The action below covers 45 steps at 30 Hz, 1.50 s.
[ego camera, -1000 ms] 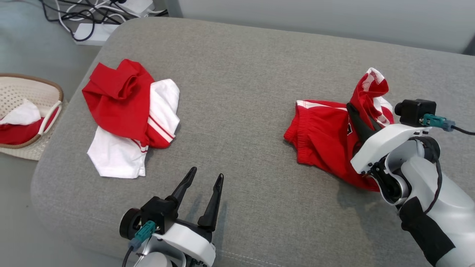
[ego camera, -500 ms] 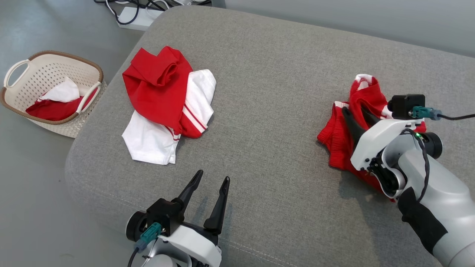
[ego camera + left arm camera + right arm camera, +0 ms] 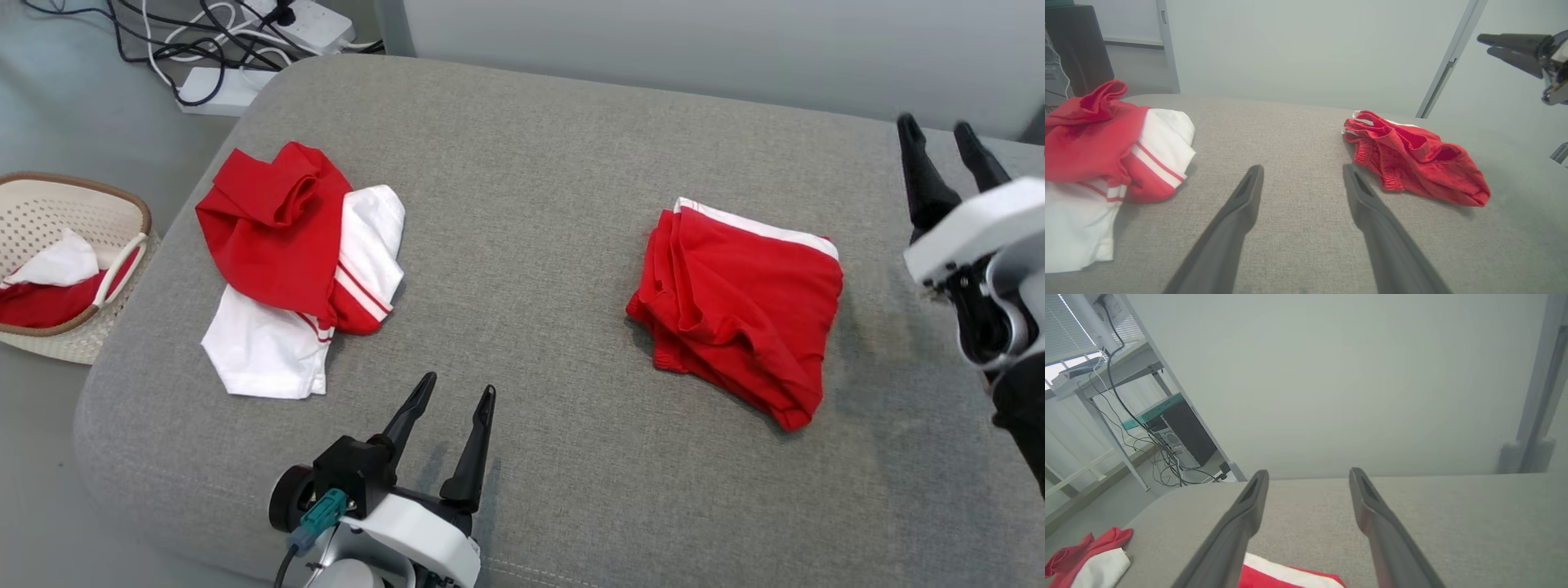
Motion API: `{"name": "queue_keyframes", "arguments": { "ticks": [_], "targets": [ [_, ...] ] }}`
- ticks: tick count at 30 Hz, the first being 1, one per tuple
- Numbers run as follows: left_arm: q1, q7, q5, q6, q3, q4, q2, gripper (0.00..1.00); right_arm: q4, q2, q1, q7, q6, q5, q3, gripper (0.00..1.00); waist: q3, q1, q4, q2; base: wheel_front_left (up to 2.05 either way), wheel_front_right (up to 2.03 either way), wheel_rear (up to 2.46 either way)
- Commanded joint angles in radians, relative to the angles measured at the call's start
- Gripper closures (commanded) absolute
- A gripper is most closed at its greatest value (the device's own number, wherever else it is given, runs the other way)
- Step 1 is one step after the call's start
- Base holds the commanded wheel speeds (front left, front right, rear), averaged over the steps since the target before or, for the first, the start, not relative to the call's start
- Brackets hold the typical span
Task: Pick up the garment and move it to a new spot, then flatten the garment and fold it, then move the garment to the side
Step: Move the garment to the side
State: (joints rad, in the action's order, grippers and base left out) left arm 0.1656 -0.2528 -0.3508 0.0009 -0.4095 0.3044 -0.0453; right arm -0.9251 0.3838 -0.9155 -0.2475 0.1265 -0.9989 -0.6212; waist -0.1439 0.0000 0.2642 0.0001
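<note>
Both hands stand apart: the right hand [image 3: 934,124] has just let go and lifted away far right, the left hand [image 3: 458,384] idles near. The red garment [image 3: 739,302] lies folded, seemingly, on the right half of the couch [image 3: 555,163]; the sideways move remains.

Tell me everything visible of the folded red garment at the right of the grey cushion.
The red shorts look like soft thin fabric, folded into a rough, slightly rumpled rectangle. A white stripe runs along the far edge; a gathered elastic waistband shows on the left edge. They lie flat on the grey cushion, right of its middle. Only the cushion touches them.
</note>
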Motion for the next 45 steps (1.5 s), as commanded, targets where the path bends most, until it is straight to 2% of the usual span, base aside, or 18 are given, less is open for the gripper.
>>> {"name": "queue_keyframes", "arguments": {
  "ticks": [1, 11, 23, 30, 31, 32, 33, 34, 35, 45],
  "targets": [
    [0.002, -0.009, 0.013, 0.0, 0.035, -0.025, -0.005, 0.0, -0.004, -0.007, 0.099, -0.012, 0.004, -0.024, 0.001, 0.0, -0.001, 0.0, -0.017, -0.0001, 0.0, 0.0, 0.0],
    [0.013, -0.009, 0.025, -0.009, 0.038, -0.025, -0.005, 0.0, -0.019, -0.054, 0.269, -0.01, 0.004, -0.115, -0.001, 0.0, -0.035, 0.0, -0.009, -0.0001, 0.0, 0.0, 0.0],
    [0.032, -0.009, 0.023, -0.008, 0.036, -0.032, -0.005, 0.0, -0.007, -0.064, 0.238, 0.001, 0.004, -0.167, -0.039, 0.0, -0.092, 0.0, 0.043, -0.0001, 0.0, 0.0, 0.0],
    [0.038, -0.009, 0.016, -0.005, 0.032, -0.037, -0.005, 0.0, -0.001, -0.072, 0.226, 0.046, 0.004, -0.197, -0.078, 0.0, -0.111, 0.0, 0.06, -0.0001, 0.0, 0.0, 0.0],
    [0.039, -0.009, 0.015, -0.004, 0.031, -0.037, -0.005, 0.0, -0.002, -0.073, 0.224, 0.049, 0.004, -0.203, -0.08, 0.07, -0.114, 0.0, 0.061, -0.0001, 0.0, 0.0, 0.0],
    [0.041, -0.009, 0.013, -0.004, 0.029, -0.038, -0.005, 0.0, -0.004, -0.072, 0.222, 0.053, 0.004, -0.206, -0.084, 0.35, -0.116, 0.0, 0.063, -0.0001, 0.0, 0.0, 0.0],
    [0.043, -0.009, 0.012, -0.003, 0.028, -0.038, -0.005, 0.0, -0.006, -0.072, 0.221, 0.056, 0.004, -0.211, -0.087, 0.54, -0.117, 0.0, 0.064, -0.0001, 0.0, 0.0, 0.0],
    [0.045, -0.009, 0.011, -0.002, 0.027, -0.039, -0.005, 0.0, -0.006, -0.071, 0.219, 0.056, 0.004, -0.215, -0.089, 0.93, -0.119, 0.0, 0.065, -0.0001, 0.0, 0.0, 0.0],
    [0.048, -0.009, 0.01, -0.002, 0.026, -0.04, -0.005, 0.0, -0.004, -0.072, 0.219, 0.06, 0.004, -0.223, -0.089, 1.0, -0.12, 0.0, 0.066, -0.0001, 0.0, 0.0, 0.0],
    [0.047, -0.009, 0.009, 0.004, 0.038, -0.041, -0.005, 0.0, 0.062, -0.028, 0.191, 0.002, 0.004, -0.225, -0.091, 1.0, -0.096, 0.0, 0.046, -0.0001, 0.0, 0.0, 0.0]
  ]
}}
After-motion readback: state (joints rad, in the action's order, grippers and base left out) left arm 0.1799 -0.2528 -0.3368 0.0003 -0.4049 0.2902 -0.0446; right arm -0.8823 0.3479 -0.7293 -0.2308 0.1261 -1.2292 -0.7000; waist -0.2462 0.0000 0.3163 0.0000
